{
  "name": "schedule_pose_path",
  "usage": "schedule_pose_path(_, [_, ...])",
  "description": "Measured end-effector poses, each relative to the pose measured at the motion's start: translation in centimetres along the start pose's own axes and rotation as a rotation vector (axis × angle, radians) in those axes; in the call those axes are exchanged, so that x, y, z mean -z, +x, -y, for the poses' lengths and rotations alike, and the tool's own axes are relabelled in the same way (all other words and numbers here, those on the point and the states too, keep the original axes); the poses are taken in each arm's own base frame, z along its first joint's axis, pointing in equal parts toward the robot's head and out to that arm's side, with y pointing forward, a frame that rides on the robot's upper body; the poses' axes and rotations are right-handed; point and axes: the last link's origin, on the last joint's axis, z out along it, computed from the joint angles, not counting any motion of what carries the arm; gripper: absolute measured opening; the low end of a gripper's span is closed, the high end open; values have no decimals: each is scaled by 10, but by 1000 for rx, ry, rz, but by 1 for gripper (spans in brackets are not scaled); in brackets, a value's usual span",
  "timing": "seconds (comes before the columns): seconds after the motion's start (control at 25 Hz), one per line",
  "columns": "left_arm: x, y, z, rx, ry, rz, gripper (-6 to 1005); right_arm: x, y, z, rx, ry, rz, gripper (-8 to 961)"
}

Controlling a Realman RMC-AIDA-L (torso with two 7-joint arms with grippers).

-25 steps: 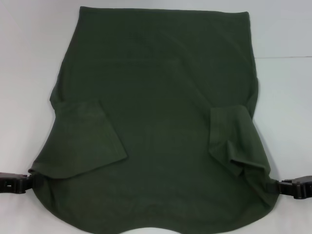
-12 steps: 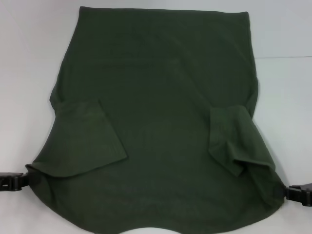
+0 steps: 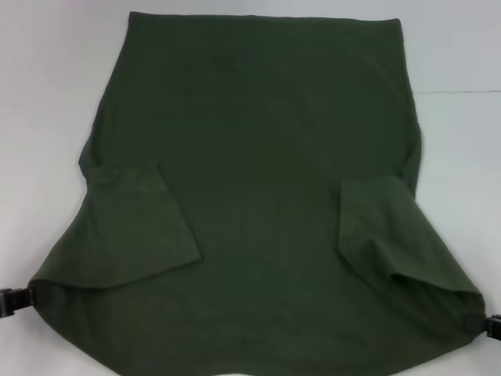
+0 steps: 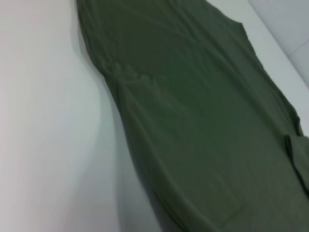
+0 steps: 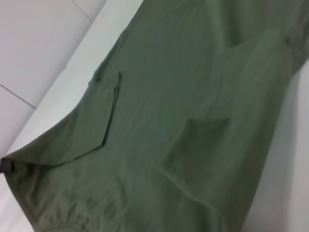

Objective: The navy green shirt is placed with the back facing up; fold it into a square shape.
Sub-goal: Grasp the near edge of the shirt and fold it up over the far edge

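The navy green shirt (image 3: 258,157) lies plain side up on the white table (image 3: 47,117), with both sleeves folded inward, one sleeve (image 3: 137,227) on the left and the other sleeve (image 3: 376,227) on the right. Its two near corners are pulled out taut to the sides. My left gripper (image 3: 23,298) holds the near left corner at the frame's edge, and my right gripper (image 3: 487,323) holds the near right corner. The left wrist view shows the shirt (image 4: 193,121) stretching away along the table. In the right wrist view, the shirt (image 5: 169,96) shows both folded sleeves.
White table surface (image 4: 43,121) lies bare on both sides of the shirt. A seam line (image 3: 454,92) in the surface runs at the right, beyond the shirt's far half.
Both grippers have moved outward and slightly nearer, drawing the near corners apart. The shirt's near edge is now wider and tauter, and the right sleeve fold has flattened.
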Motion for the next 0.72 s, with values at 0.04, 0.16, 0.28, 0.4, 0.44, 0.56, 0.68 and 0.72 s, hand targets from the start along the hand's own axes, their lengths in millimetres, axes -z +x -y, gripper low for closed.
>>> schedule_pose_path(0.04, [1,-1,0,3,-3,0,27,3,2,0,-2,3,8,24])
schedule_pose_path(0.16, [2,-5,0,11,-4,1,28,13,7,2,-7,24,25,28])
schedule_pose_path(0.28, [3,-10,0,23,-12,6,28,23,10,2,-14,37,44,31])
schedule_pose_path(0.4, [2,-15,-3,35,-38,8,28,34,15,3,-21,50,67,34])
schedule_pose_path(0.44, [2,-18,-4,42,-49,7,28,38,17,3,-23,55,76,36])
schedule_pose_path(0.56, [2,-26,-6,56,-77,9,28,49,23,3,-30,73,99,39])
schedule_pose_path(0.68, [3,-33,-8,61,-100,16,28,60,31,3,-40,90,120,43])
schedule_pose_path(0.72, [3,-34,-9,63,-108,17,27,64,33,3,-44,95,125,44])
